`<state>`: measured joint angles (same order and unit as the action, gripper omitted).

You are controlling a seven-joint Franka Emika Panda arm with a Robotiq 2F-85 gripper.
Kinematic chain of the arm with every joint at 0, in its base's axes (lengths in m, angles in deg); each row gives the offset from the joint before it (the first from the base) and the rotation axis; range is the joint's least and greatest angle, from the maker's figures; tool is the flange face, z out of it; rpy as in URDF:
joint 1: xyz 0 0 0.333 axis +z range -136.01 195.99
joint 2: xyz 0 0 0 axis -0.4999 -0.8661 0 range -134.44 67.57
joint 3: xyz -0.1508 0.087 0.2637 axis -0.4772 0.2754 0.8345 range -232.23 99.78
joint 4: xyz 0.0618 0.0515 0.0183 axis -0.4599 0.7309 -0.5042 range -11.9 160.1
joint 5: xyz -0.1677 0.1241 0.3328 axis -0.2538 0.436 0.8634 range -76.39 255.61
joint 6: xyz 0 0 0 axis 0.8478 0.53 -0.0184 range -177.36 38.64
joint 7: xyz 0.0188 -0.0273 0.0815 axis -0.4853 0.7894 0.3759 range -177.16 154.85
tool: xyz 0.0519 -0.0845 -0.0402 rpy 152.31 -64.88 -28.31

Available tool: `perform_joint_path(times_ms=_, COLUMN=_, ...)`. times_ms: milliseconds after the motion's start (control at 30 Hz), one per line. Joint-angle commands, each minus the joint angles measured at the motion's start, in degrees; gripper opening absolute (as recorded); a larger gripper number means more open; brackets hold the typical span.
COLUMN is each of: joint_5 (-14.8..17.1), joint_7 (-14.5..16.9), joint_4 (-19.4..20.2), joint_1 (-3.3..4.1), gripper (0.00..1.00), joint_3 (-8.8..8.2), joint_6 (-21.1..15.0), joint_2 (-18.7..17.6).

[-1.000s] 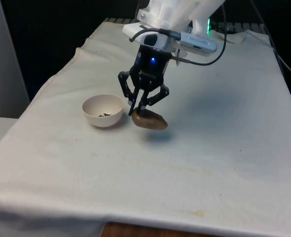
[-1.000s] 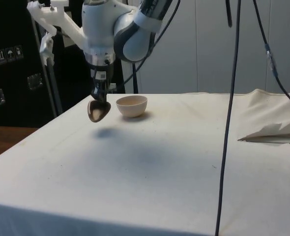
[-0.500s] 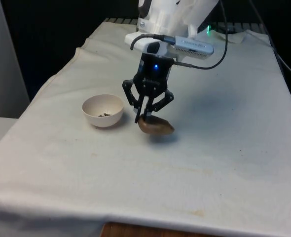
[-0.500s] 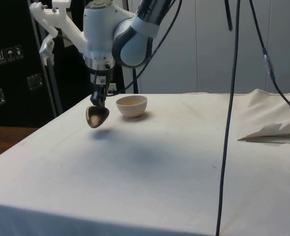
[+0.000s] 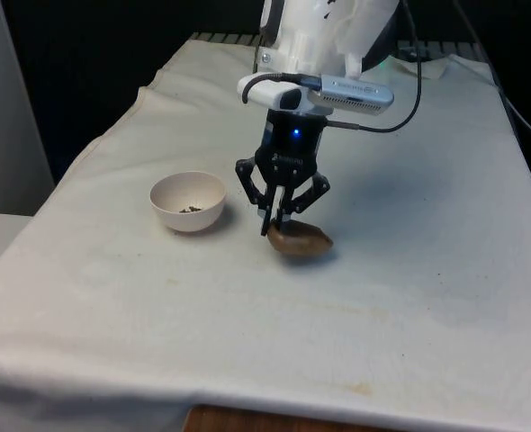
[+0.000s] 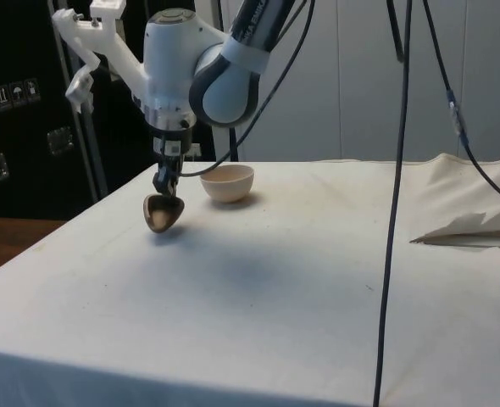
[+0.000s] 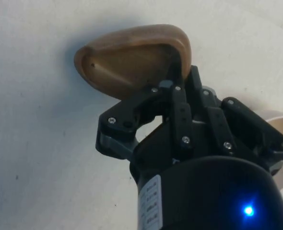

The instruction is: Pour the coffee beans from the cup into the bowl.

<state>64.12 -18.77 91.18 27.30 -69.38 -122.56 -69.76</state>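
A brown wooden cup (image 5: 299, 240) hangs tilted just above the white cloth, with my gripper (image 5: 280, 221) shut on its rim. From the side, the cup (image 6: 162, 212) leans with its mouth turned partly toward that camera, and my gripper (image 6: 167, 192) pinches it from above. The wrist view looks into the cup (image 7: 127, 60), whose inside looks bare, with one finger (image 7: 176, 72) against its rim. A white bowl (image 5: 187, 201) sits on the cloth toward the front view's left of the cup, holding a few dark coffee beans (image 5: 190, 209). The same bowl (image 6: 227, 182) stands just beyond the cup.
A crumpled fold of cloth (image 6: 475, 216) lies at the side view's right. Black cables (image 6: 396, 203) hang down across the side view. The table's edge (image 5: 94, 148) runs along the front view's left, close to the bowl.
My gripper has carried the cup away from the bowl, toward the front view's right, and lowered it close to the cloth. The bowl has stayed put.
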Motion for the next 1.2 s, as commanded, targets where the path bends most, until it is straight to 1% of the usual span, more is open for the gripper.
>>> perform_joint_path(times_ms=0, joint_5=0.29, joint_7=0.29, joint_4=0.0, joint_1=0.0, gripper=0.0, joint_3=0.11, joint_6=-0.11, joint_2=-0.11)
perform_joint_path(times_ms=33, joint_5=1.2, joint_7=1.55, joint_4=0.29, joint_1=-0.92, gripper=0.0, joint_3=1.49, joint_6=-0.86, joint_2=-0.29)
perform_joint_path(times_ms=133, joint_5=2.41, joint_7=3.21, joint_4=0.34, joint_1=-1.03, gripper=0.0, joint_3=1.6, joint_6=-1.26, joint_2=-0.4)
perform_joint_path(times_ms=267, joint_5=3.61, joint_7=4.7, joint_4=0.46, joint_1=-0.69, gripper=0.0, joint_3=1.32, joint_6=-1.49, joint_2=-0.34)
perform_joint_path(times_ms=300, joint_5=3.15, joint_7=4.07, joint_4=0.06, joint_1=0.0, gripper=0.03, joint_3=0.4, joint_6=-0.8, joint_2=-0.4)
perform_joint_path(times_ms=333, joint_5=3.67, joint_7=4.81, joint_4=0.52, joint_1=-0.63, gripper=0.03, joint_3=1.32, joint_6=-1.49, joint_2=-0.29)
perform_joint_path(times_ms=400, joint_5=3.67, joint_7=4.93, joint_4=0.52, joint_1=-0.63, gripper=0.11, joint_3=1.26, joint_6=-1.55, joint_2=-0.29)
perform_joint_path(times_ms=433, joint_5=3.67, joint_7=4.98, joint_4=0.57, joint_1=-0.63, gripper=0.19, joint_3=1.26, joint_6=-1.6, joint_2=-0.29)
perform_joint_path(times_ms=533, joint_5=3.67, joint_7=5.04, joint_4=0.57, joint_1=-0.63, gripper=0.34, joint_3=1.26, joint_6=-1.6, joint_2=-0.29)
perform_joint_path(times_ms=567, joint_5=3.67, joint_7=5.04, joint_4=0.63, joint_1=-0.63, gripper=0.45, joint_3=1.26, joint_6=-1.66, joint_2=-0.23)
perform_joint_path(times_ms=600, joint_5=3.67, joint_7=5.1, joint_4=0.63, joint_1=-0.63, gripper=0.5, joint_3=1.26, joint_6=-1.66, joint_2=-0.23)
perform_joint_path(times_ms=633, joint_5=3.21, joint_7=4.47, joint_4=0.11, joint_1=0.0, gripper=0.55, joint_3=0.46, joint_6=-0.92, joint_2=-0.4)
perform_joint_path(times_ms=667, joint_5=3.67, joint_7=5.1, joint_4=0.63, joint_1=-0.57, gripper=0.55, joint_3=1.26, joint_6=-1.66, joint_2=-0.23)
perform_joint_path(times_ms=833, joint_5=3.67, joint_7=5.1, joint_4=0.63, joint_1=-0.57, gripper=0.81, joint_3=1.26, joint_6=-1.72, joint_2=-0.23)
perform_joint_path(times_ms=867, joint_5=3.67, joint_7=5.16, joint_4=0.63, joint_1=-0.57, gripper=0.91, joint_3=1.2, joint_6=-1.55, joint_2=-0.06)
perform_joint_path(times_ms=900, joint_5=3.67, joint_7=5.16, joint_4=0.63, joint_1=-0.57, gripper=0.96, joint_3=1.15, joint_6=-1.26, joint_2=0.23)
perform_joint_path(times_ms=933, joint_5=3.67, joint_7=5.1, joint_4=0.63, joint_1=-0.52, gripper=1.0, joint_3=1.09, joint_6=-1.03, joint_2=0.46)
perform_joint_path(times_ms=967, joint_5=3.21, joint_7=4.53, joint_4=0.17, joint_1=0.0, gripper=1.0, joint_3=0.4, joint_6=-1.03, joint_2=-0.17)
perform_joint_path(times_ms=1000, joint_5=3.67, joint_7=5.1, joint_4=0.63, joint_1=-0.52, gripper=1.0, joint_3=1.03, joint_6=-0.92, joint_2=0.69)
perform_joint_path(times_ms=1167, joint_5=3.67, joint_7=5.04, joint_4=0.8, joint_1=-0.46, gripper=1.0, joint_3=0.8, joint_6=-0.11, joint_2=2.06)
